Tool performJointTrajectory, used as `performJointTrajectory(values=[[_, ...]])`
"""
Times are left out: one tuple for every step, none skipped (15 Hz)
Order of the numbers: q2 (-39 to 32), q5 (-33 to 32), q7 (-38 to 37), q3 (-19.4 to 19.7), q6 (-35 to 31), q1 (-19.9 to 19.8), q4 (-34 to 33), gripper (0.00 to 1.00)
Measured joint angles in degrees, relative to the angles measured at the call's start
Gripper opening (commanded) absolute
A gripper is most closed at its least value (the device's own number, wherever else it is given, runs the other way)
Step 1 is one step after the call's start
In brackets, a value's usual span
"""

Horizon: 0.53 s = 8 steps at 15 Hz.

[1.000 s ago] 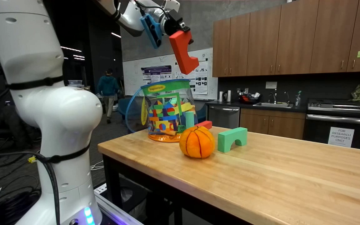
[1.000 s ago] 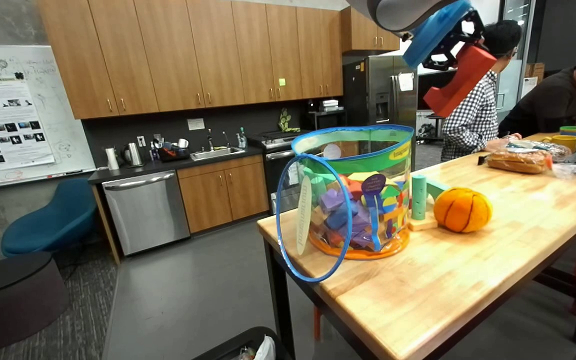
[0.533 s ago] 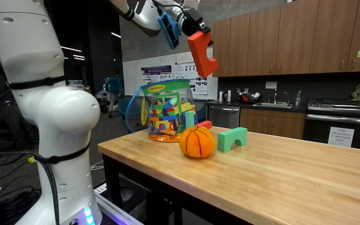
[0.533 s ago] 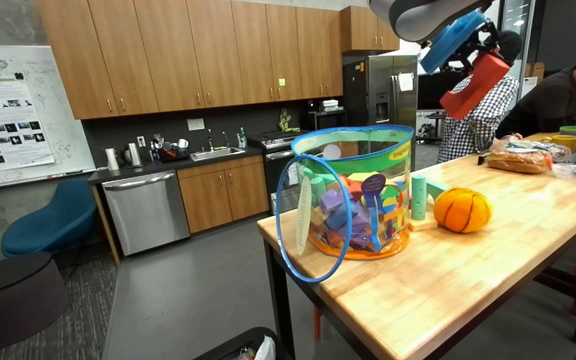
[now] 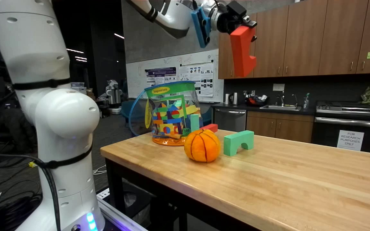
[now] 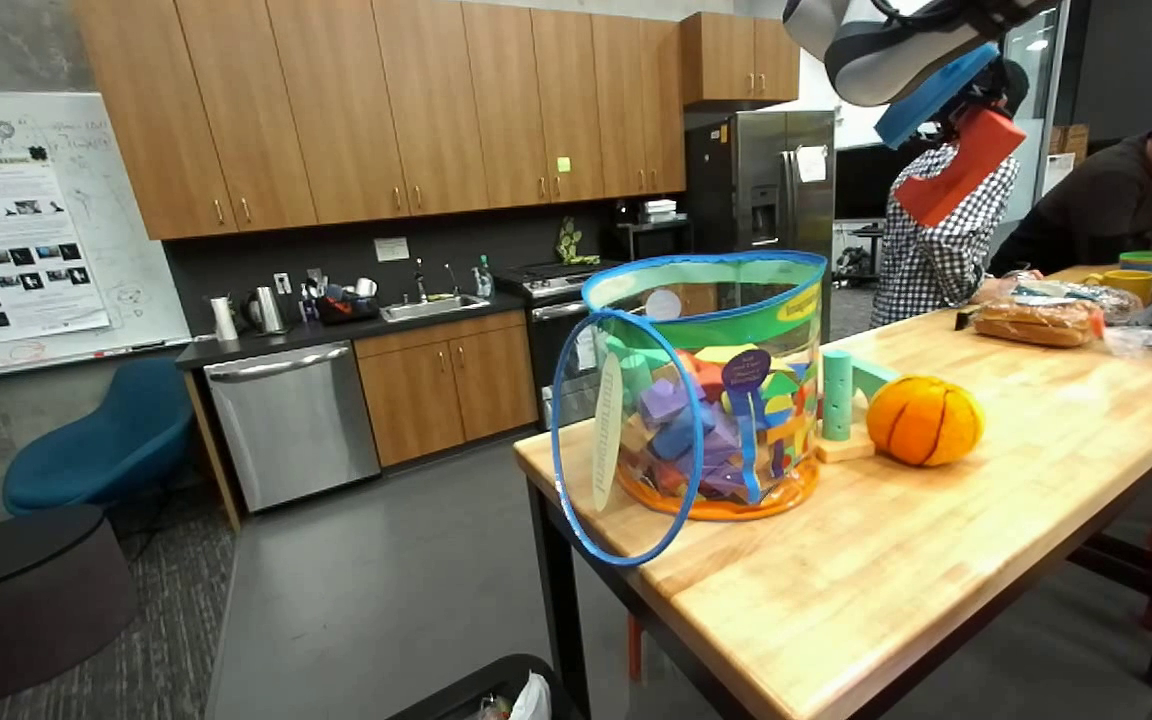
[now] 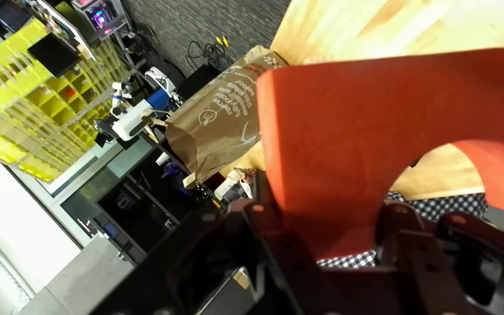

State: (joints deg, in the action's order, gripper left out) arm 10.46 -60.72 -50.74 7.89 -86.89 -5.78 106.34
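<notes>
Hand [image 7: 330, 216], at the bottom of the wrist view, grips one leg of the red arch block [image 7: 344, 118], right half: probably light, slightly soft, best held there. Beyond, upper right, lies the wooden surface [image 7: 348, 30].

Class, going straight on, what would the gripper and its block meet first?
Perhaps the wooden table, visible through the arch of the held red block, which hides much of the line; depth is unclear.
</notes>
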Motion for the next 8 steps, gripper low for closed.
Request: performJointTrajectory(values=[[-0.67,-0.05,0.71,0.55,-1.64,-0.51,-0.51,0.19],[-1.30,-0.05,1.29,0.96,-3.01,-0.92,-0.95,0.19],[-1.88,-0.05,1.93,1.25,-4.16,-1.21,-1.35,0.19],[-2.35,-0.05,2.50,1.45,-5.05,-1.38,-1.70,0.19],[-2.80,-0.05,3.12,1.56,-5.73,-1.48,-2.03,0.19],[-3.15,0.05,3.69,1.58,-6.22,-1.54,-2.16,0.19],[-3.46,0.23,4.28,1.58,-6.60,-1.54,-2.18,0.19],[-3.75,0.53,4.95,1.57,-6.95,-1.54,-2.16,0.19]])
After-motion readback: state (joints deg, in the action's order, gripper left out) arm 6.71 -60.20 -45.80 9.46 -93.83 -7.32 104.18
